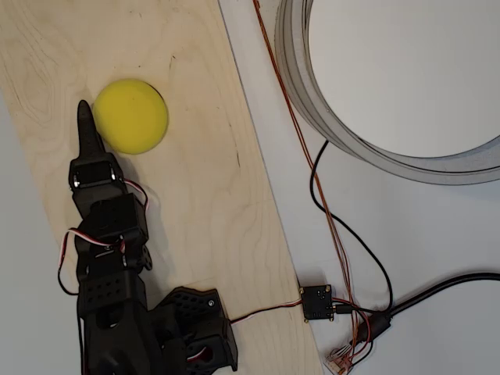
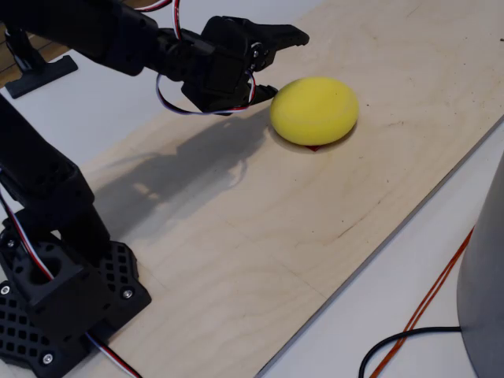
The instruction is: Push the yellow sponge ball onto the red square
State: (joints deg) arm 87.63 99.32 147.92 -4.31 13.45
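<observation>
The ball looks parked on the red square.

The ball (image 2: pixel 314 110) sits on the wood board (image 2: pixel 260 236), a red edge (image 2: pixel 313 147) peeking under it. The gripper (image 2: pixel 276 64), jaws a little apart and holding nothing, touches its side; next it should back off gently.

A pale birch-plywood board (image 1: pixel 195 195) lay slantwise on the white tabletop (image 1: pixel 422 234); on the board sat the bright yellow foam sponge ball (image 1: pixel 130 115), a sliver of the red square (image 2: pixel 313 147) showing under its near edge in the fixed view, and the arm's black lattice base (image 2: pixel 71 303); beside the board, on the tabletop, lay black and orange cables (image 1: pixel 328 211), a small black circuit board (image 1: pixel 317 302) and a wide grey ring (image 1: pixel 375 141).
</observation>
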